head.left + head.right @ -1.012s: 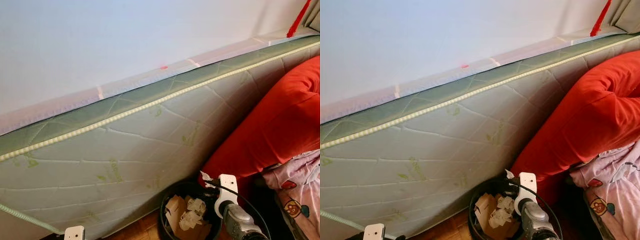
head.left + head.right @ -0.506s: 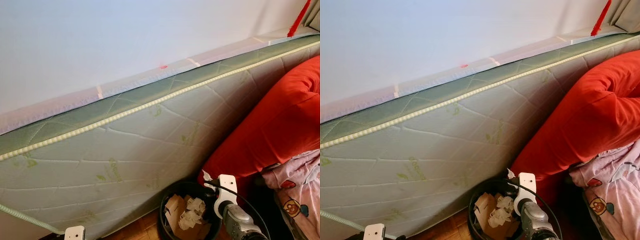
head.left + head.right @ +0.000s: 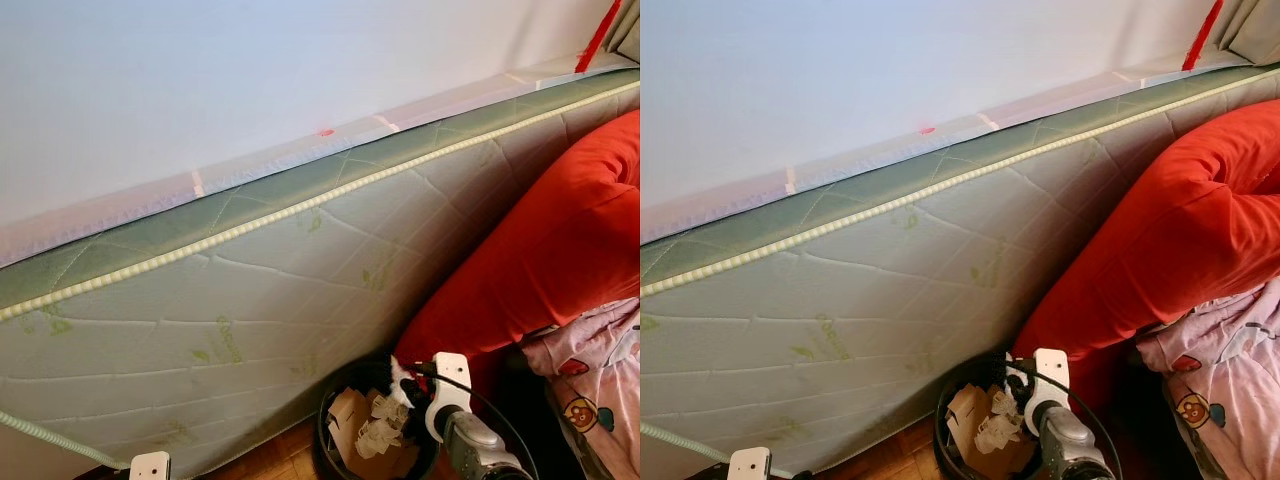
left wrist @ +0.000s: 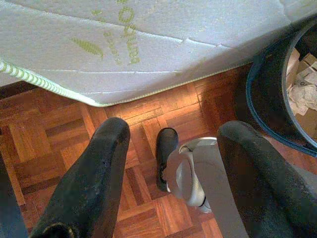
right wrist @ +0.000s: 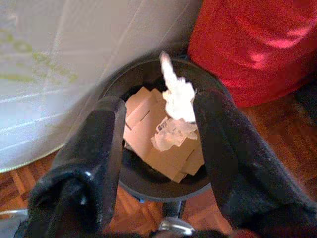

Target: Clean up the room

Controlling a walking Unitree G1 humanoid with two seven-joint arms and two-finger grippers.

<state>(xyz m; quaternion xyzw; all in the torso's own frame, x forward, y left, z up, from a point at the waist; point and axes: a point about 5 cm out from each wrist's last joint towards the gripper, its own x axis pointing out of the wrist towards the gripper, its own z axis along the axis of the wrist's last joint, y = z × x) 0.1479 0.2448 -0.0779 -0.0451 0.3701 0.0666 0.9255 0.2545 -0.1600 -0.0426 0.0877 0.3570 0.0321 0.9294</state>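
White crumpled tissue paper [image 5: 176, 94] was seen between the spread black fingers [image 5: 99, 148] of the right gripper [image 5: 158, 124], poised directly above the round black waste bin [image 5: 148, 183]; it appeared to touch the inner face of one finger, though whether it was loose or clinging could not be told. For the drop to be done well, the fingers would need to be kept wide and held over the bin's middle, so the scrap would fall onto the brown cardboard pieces [image 3: 350, 415] and crushed paper already inside. The bin stood on reddish parquet flooring [image 4: 148, 124], just beside a pale quilted mattress [image 3: 250, 300] leaned against a white wall, with a large red cushion [image 3: 540, 250] close behind. The left gripper [image 4: 168, 163] hung idle over the floor, fingers apart and holding nothing.
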